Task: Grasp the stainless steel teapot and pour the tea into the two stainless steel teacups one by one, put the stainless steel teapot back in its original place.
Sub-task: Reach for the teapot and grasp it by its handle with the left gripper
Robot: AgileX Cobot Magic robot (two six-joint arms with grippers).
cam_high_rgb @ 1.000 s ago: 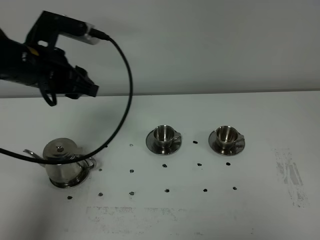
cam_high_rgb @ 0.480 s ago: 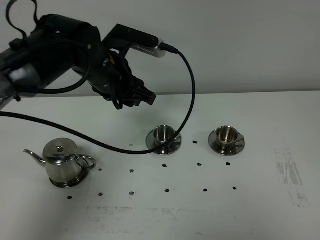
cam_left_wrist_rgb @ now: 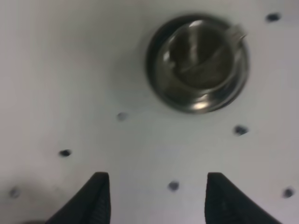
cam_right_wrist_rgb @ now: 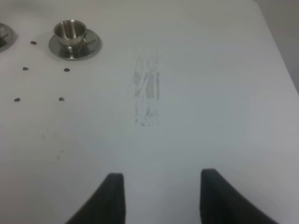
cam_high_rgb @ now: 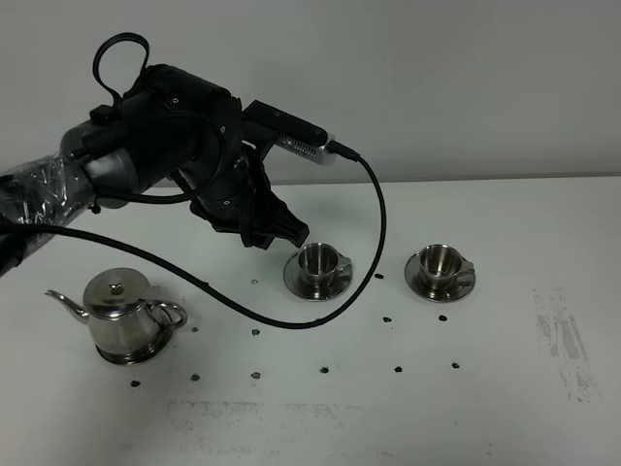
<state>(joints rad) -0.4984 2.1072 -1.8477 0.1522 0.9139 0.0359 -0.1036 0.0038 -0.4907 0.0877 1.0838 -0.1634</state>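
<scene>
The steel teapot [cam_high_rgb: 121, 313] stands at the front left, spout pointing left. Two steel teacups on saucers stand mid-table: the left one [cam_high_rgb: 315, 260] and the right one [cam_high_rgb: 440, 260]. My left gripper [cam_high_rgb: 279, 233] hangs open and empty just left of the left cup, far from the teapot. In the left wrist view the gripper [cam_left_wrist_rgb: 156, 198] is open, with the left cup [cam_left_wrist_rgb: 198, 58] ahead of it. My right gripper [cam_right_wrist_rgb: 163, 196] is open and empty over bare table, with the right cup [cam_right_wrist_rgb: 70, 30] far off. No tea shows.
A black cable [cam_high_rgb: 372, 243] loops down from the left arm above the table between the teapot and the left cup. Small black dots [cam_high_rgb: 323, 370] mark the white tabletop. A scuffed patch [cam_high_rgb: 561, 340] lies at the right; it also shows in the right wrist view [cam_right_wrist_rgb: 147, 93].
The left arm has swung from above the teapot rightward and down to beside the left cup. The teapot and cups have not moved.
</scene>
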